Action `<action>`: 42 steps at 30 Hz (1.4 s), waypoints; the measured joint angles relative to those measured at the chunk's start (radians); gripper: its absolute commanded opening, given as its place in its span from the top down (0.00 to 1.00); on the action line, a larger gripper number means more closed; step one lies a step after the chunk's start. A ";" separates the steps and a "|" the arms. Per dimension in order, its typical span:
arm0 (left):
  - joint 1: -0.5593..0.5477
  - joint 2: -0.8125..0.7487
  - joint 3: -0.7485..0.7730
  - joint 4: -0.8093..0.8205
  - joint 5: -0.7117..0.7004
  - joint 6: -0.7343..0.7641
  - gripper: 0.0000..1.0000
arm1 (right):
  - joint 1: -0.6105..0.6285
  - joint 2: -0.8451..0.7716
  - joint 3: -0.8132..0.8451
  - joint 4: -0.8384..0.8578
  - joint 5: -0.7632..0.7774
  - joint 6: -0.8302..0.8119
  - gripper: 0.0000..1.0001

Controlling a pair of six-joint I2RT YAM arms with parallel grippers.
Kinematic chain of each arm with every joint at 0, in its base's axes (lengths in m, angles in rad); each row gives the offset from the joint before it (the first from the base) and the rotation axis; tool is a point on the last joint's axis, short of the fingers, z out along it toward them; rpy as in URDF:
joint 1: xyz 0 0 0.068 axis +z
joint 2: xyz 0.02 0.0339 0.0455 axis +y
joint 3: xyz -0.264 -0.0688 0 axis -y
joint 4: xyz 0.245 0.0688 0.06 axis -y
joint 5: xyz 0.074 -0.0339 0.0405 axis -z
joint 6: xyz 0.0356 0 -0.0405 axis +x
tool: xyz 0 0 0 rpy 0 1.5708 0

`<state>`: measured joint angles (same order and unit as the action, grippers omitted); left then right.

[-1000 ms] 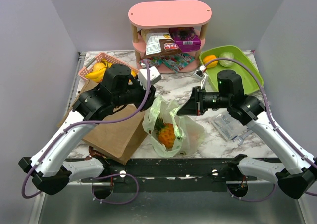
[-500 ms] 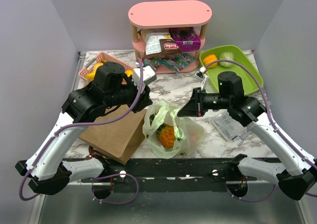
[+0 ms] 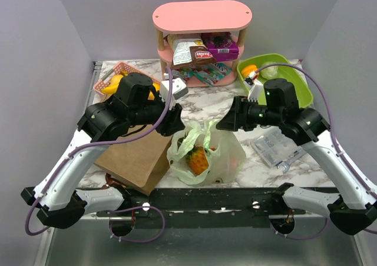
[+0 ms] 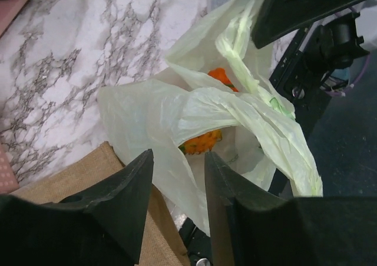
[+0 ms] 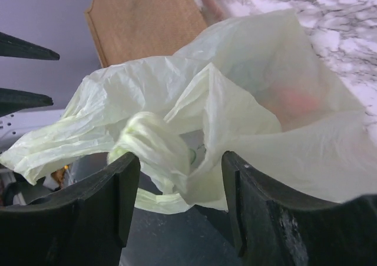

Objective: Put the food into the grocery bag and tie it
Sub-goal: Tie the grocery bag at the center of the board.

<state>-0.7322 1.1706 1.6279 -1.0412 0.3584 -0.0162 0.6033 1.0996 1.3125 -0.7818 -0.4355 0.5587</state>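
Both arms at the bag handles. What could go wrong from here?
Fingers of the left gripper and right gripper stand open, nothing clamped; the grocery bag may slump and spill.
The bag sits near the table front edge; a tug could drag it off.
The snack pack and purple box sit on the shelf; tying now leaves them out.

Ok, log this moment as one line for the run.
thin pale-green plastic carrier bag: orange food inside | left claw: open, at bag film | right claw: open, twisted bag handle between jaws
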 measured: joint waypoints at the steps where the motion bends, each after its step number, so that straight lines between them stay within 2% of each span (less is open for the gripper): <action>1: 0.000 -0.001 0.006 0.000 -0.014 -0.013 0.57 | 0.000 -0.001 0.028 -0.031 0.029 0.000 0.32; 4: 0.002 -0.018 0.032 -0.004 -0.052 -0.061 0.54 | 0.000 -0.028 0.084 -0.116 0.072 0.016 0.32; 8: 0.002 -0.075 0.053 -0.003 -0.060 -0.117 0.40 | 0.000 -0.073 0.136 -0.198 0.076 0.051 0.32; 11: 0.002 -0.130 0.053 0.001 -0.041 -0.146 0.36 | 0.000 -0.104 0.140 -0.207 0.045 0.094 0.31; 15: 0.002 -0.201 0.029 0.021 0.004 -0.172 0.34 | 0.000 -0.153 0.059 -0.169 -0.011 0.156 0.31; 21: -0.004 -0.244 -0.086 0.092 0.096 -0.219 0.20 | 0.000 -0.172 -0.029 -0.109 -0.073 0.233 0.30; 29: -0.056 -0.226 -0.203 0.186 0.183 -0.219 0.20 | 0.000 -0.161 -0.030 -0.065 -0.094 0.251 0.22; 31: -0.071 -0.214 -0.203 0.196 0.204 -0.216 0.26 | 0.000 -0.155 -0.030 -0.058 -0.098 0.252 0.21; 32: -0.080 -0.206 -0.203 0.203 0.214 -0.214 0.36 | 0.000 -0.153 -0.030 -0.053 -0.100 0.252 0.21; 34: -0.098 -0.189 -0.204 0.217 0.228 -0.211 0.67 | 0.000 -0.151 -0.031 -0.042 -0.106 0.253 0.21; 35: -0.105 -0.180 -0.206 0.225 0.238 -0.208 0.78 | 0.000 -0.151 -0.031 -0.034 -0.109 0.253 0.21; 37: -0.114 -0.163 -0.213 0.243 0.256 -0.207 0.90 | 0.000 -0.151 -0.033 -0.018 -0.113 0.254 0.21; 42: -0.117 -0.143 -0.228 0.275 0.268 -0.213 0.98 | 0.000 -0.151 -0.053 0.019 -0.113 0.264 0.22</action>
<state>-0.8490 1.0275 1.3998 -0.7658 0.6266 -0.2295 0.6033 0.9489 1.2598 -0.7631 -0.5488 0.8227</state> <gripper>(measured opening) 0.069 0.785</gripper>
